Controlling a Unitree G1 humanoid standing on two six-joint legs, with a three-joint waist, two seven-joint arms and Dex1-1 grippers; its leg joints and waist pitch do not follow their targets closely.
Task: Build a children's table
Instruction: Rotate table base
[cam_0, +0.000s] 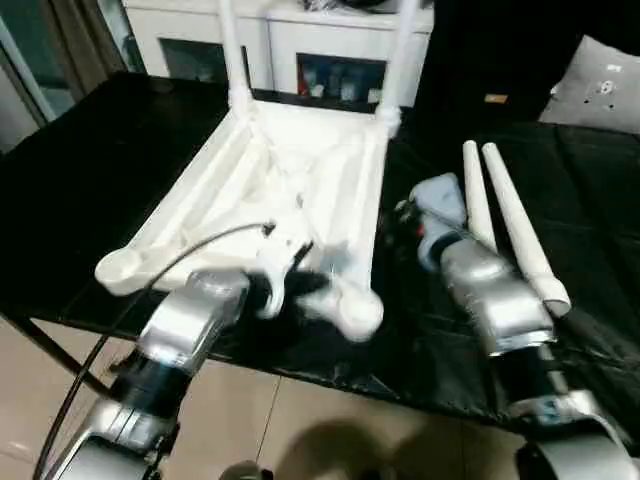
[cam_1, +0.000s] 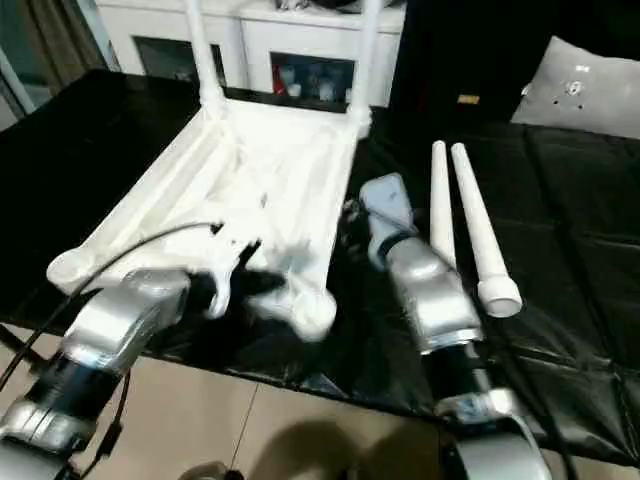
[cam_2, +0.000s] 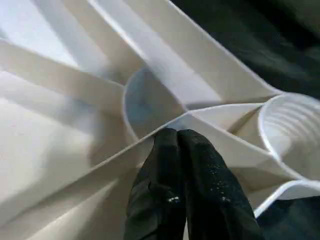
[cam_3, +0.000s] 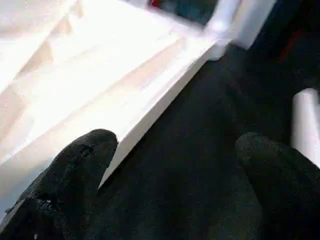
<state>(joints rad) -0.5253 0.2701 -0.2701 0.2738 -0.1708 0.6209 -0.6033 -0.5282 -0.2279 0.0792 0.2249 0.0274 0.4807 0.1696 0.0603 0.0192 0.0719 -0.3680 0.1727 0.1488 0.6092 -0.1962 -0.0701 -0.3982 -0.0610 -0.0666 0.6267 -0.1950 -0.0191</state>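
Two white tube legs (cam_0: 396, 60) are fitted in the inverted white ribbed plastic tabletop (cam_0: 290, 180); two loose white tube legs (cam_0: 505, 215) remain on the worktop to the right of the tabletop. The left end effector (cam_2: 187, 155) is held together; the right end effector (cam_3: 175, 165) is held apart.

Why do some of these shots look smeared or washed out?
Left eye view: the left gripper and the near corner of the tabletop are smeared. Right wrist view: the tabletop's ribs glare to near plain white, and the black fingers up close are soft. Left wrist view: the fingers are sharper than the ribs behind.
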